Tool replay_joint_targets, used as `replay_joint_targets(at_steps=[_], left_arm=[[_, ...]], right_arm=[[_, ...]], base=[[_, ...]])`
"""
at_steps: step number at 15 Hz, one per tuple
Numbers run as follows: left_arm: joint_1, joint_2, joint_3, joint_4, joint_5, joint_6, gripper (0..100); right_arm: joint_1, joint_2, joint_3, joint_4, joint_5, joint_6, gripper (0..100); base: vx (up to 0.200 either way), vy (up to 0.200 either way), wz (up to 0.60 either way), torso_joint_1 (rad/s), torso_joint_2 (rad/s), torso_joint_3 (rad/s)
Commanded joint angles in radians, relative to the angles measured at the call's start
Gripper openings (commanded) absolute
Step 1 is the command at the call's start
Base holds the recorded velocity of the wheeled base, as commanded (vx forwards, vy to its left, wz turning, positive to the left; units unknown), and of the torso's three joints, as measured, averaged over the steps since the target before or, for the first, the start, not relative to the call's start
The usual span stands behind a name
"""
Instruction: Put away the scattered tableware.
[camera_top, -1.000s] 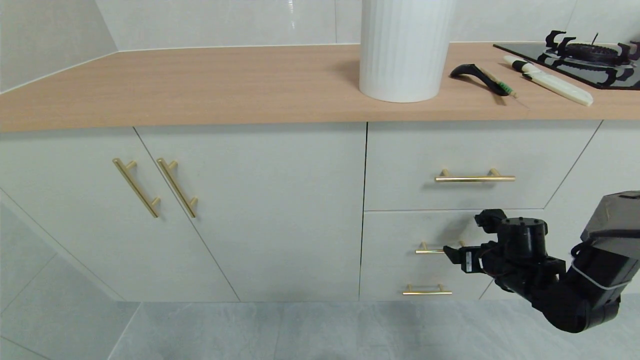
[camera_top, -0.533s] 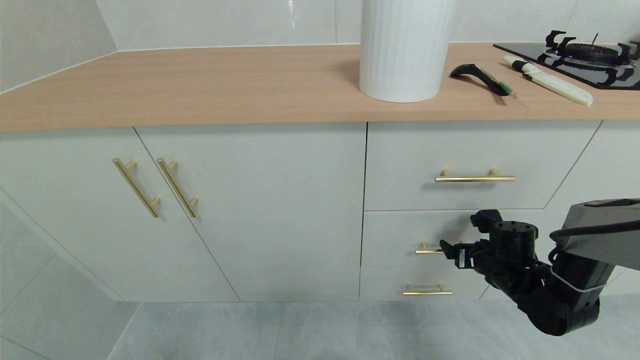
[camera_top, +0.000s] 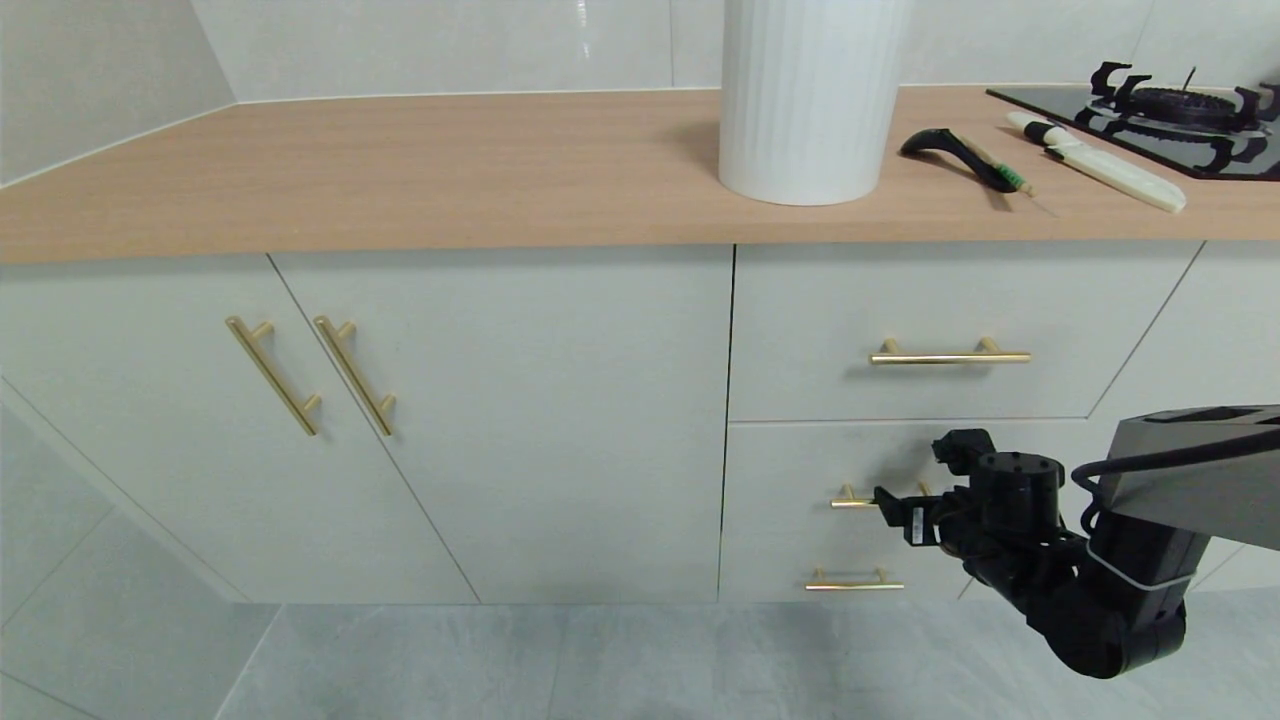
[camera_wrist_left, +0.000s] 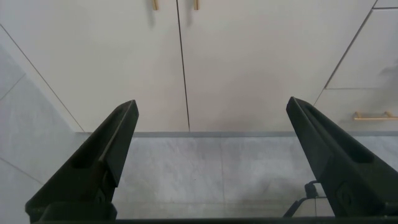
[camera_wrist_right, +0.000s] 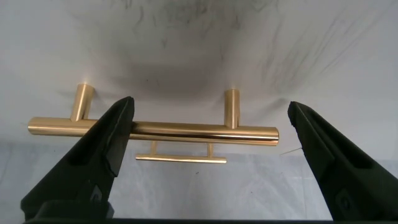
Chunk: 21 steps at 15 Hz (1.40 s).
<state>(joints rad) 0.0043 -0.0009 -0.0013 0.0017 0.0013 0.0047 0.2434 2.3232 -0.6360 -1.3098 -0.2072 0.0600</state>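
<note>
The right gripper (camera_wrist_right: 209, 104) has its fingers spread wide and holds nothing. The middle drawer handle (camera_wrist_right: 155, 130) lies across the gap, untouched as far as can be seen. Judgement: the arm is lined up on this bar to pull the shut drawer out, so that a place opens for the tableware.

The left gripper (camera_wrist_left: 211, 102) is likewise wide open and empty. It sits low, off toward the cabinet doors (camera_wrist_left: 249, 56) from that handle, apparently parked clear of the work.

The tableware is a black-handled utensil (camera_top: 960, 155) and a white knife (camera_top: 1100, 170). Both lie on the countertop (camera_top: 400, 170) well above the handle, near a white ribbed container (camera_top: 805, 100).
</note>
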Motion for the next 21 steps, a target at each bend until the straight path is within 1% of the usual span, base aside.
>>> replay_joint_targets(at_steps=[1, 3, 6, 7, 8, 9, 10, 11, 12, 13, 14, 15, 16, 18, 21], left_arm=[[0.000, 0.001, 0.001, 0.000, 0.000, 0.000, 100], [0.000, 0.001, 0.000, 0.000, 0.000, 0.000, 100], [0.000, 0.001, 0.000, 0.000, 0.000, 0.000, 100], [0.000, 0.001, 0.000, 0.000, 0.000, 0.000, 100], [0.000, 0.001, 0.000, 0.000, 0.000, 0.000, 100], [0.000, 0.001, 0.000, 0.000, 0.000, 0.000, 100], [0.000, 0.001, 0.000, 0.000, 0.000, 0.000, 100], [0.000, 0.001, 0.000, 0.000, 0.000, 0.000, 100], [0.000, 0.001, 0.000, 0.000, 0.000, 0.000, 100], [0.000, 0.001, 0.000, 0.000, 0.000, 0.000, 100], [0.000, 0.001, 0.000, 0.000, 0.000, 0.000, 100], [0.000, 0.001, 0.000, 0.000, 0.000, 0.000, 100], [0.000, 0.001, 0.000, 0.000, 0.000, 0.000, 100], [0.000, 0.001, 0.000, 0.000, 0.000, 0.000, 100], [0.000, 0.001, 0.000, 0.000, 0.000, 0.000, 100]], right_arm=[[0.000, -0.005, 0.007, 0.007, 0.000, -0.003, 100], [0.000, -0.007, 0.013, 0.009, 0.000, -0.003, 100], [0.000, -0.021, 0.045, 0.011, 0.003, -0.037, 100], [0.000, -0.056, 0.070, 0.020, 0.011, -0.039, 100], [0.000, -0.116, 0.101, 0.066, 0.031, -0.046, 100], [0.000, -0.209, 0.124, 0.175, 0.068, -0.065, 100], [0.000, -0.332, 0.136, 0.340, 0.118, -0.069, 100], [0.000, -0.406, 0.133, 0.449, 0.147, -0.071, 100], [-0.001, -0.562, 0.105, 0.656, 0.187, -0.080, 100], [-0.001, -0.578, 0.101, 0.675, 0.189, -0.080, 100], [0.000, -0.754, 0.047, 0.857, 0.192, -0.080, 100], [0.007, -0.824, 0.027, 0.911, 0.192, -0.080, 100], [0.019, -0.880, 0.019, 0.926, 0.189, -0.080, 100], [0.051, -0.906, 0.019, 0.919, 0.183, -0.080, 100], [0.077, -0.832, 0.029, 0.856, 0.169, -0.075, 100]], base=[[0.000, 0.000, 0.00, 0.000, 0.00, 0.000], [0.000, 0.000, 0.00, 0.000, 0.00, 0.000], [0.000, 0.000, 0.00, 0.000, 0.00, 0.000], [0.000, 0.000, 0.00, 0.000, 0.00, 0.000], [0.000, 0.000, 0.00, 0.000, 0.00, 0.000], [0.000, 0.000, 0.00, 0.000, 0.00, 0.000], [0.000, 0.000, 0.00, 0.000, 0.00, 0.000], [0.000, 0.000, 0.00, 0.000, 0.00, 0.000], [0.000, 0.000, 0.00, 0.000, 0.00, 0.000], [0.000, 0.000, 0.00, 0.000, 0.00, 0.000], [0.000, 0.000, 0.00, 0.000, 0.00, 0.000], [0.000, 0.000, 0.00, 0.000, 0.00, 0.000], [0.000, 0.000, 0.00, 0.000, 0.00, 0.000], [0.000, 0.000, 0.00, 0.000, 0.00, 0.000], [0.000, 0.000, 0.00, 0.000, 0.00, 0.000]])
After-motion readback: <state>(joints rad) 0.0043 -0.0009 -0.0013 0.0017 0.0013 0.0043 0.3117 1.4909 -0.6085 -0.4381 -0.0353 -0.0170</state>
